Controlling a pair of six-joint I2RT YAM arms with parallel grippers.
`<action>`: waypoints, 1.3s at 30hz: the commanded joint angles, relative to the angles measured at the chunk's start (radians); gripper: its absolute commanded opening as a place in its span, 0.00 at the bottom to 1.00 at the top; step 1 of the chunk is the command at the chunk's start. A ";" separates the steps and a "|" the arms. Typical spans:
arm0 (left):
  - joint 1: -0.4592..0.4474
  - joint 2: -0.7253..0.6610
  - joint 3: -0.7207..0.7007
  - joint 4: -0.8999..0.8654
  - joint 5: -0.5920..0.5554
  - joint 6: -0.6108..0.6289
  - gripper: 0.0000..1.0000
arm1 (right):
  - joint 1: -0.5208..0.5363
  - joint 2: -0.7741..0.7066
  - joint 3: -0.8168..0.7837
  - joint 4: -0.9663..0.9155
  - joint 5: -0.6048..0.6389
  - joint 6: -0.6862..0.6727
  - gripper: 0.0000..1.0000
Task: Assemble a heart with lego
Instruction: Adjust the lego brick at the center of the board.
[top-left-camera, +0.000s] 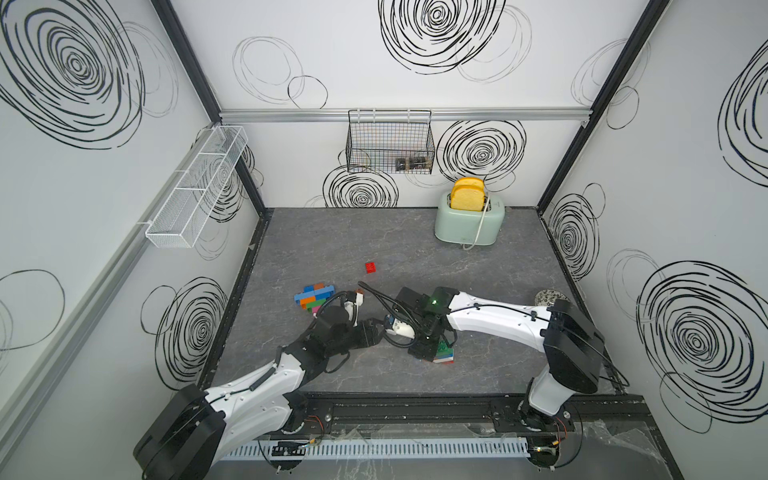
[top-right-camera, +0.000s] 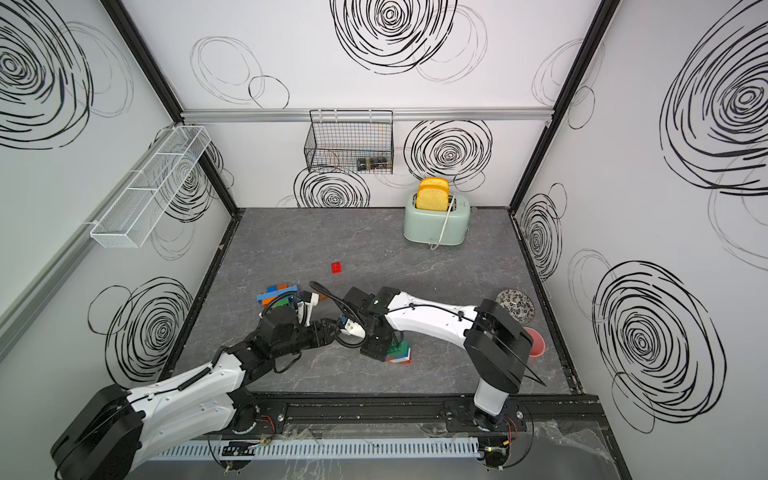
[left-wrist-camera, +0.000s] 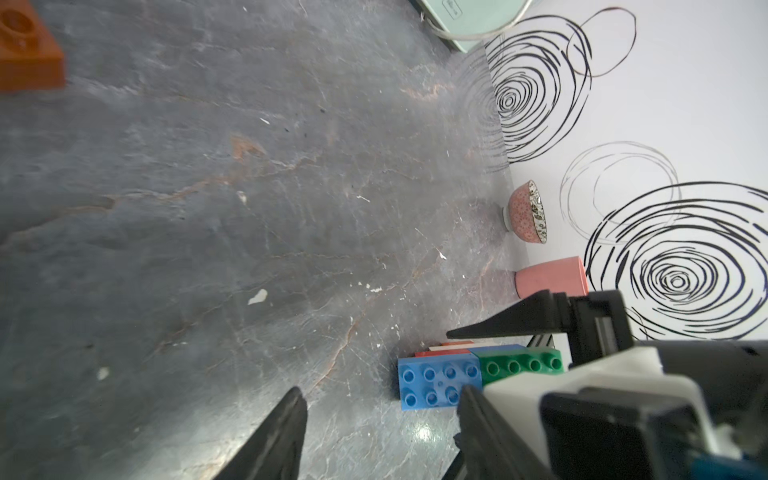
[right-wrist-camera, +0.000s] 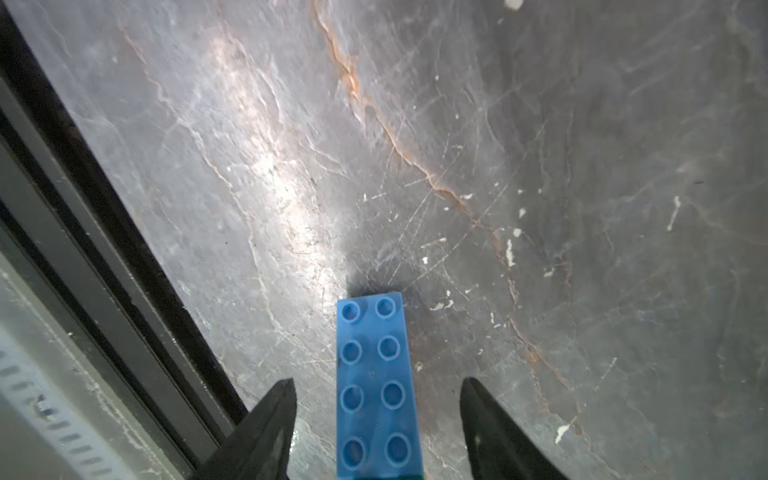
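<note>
A small lego stack (top-left-camera: 444, 355) stands near the table's front middle, with a blue brick (right-wrist-camera: 374, 374) and a green brick (left-wrist-camera: 519, 363) on top and red below. My right gripper (right-wrist-camera: 378, 386) hangs over it, open, its fingers on either side of the blue brick with a gap on each side. My left gripper (left-wrist-camera: 382, 399) is just left of the stack, open and holding nothing. The blue brick (left-wrist-camera: 436, 384) lies close to one of its fingers. In both top views a pile of coloured bricks (top-left-camera: 313, 297) sits further left. A loose red brick (top-left-camera: 371, 267) lies behind.
A mint toaster (top-left-camera: 469, 220) with bread stands at the back right. A patterned bowl (top-right-camera: 515, 305) and a pink cup (top-right-camera: 536, 343) sit by the right wall. A black wire basket (top-left-camera: 390, 143) and a white mesh shelf (top-left-camera: 195, 187) hang on the walls. A black rail (top-left-camera: 415, 407) runs along the front edge.
</note>
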 joint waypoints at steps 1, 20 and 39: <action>0.027 -0.032 -0.026 -0.002 0.019 0.008 0.63 | 0.009 0.028 0.061 -0.134 0.040 -0.011 0.67; 0.058 -0.015 -0.056 0.049 0.052 -0.006 0.64 | 0.014 0.049 -0.035 -0.143 0.049 0.010 0.61; 0.059 -0.005 -0.057 0.059 0.042 -0.012 0.64 | 0.013 0.025 -0.010 -0.138 0.056 0.014 0.33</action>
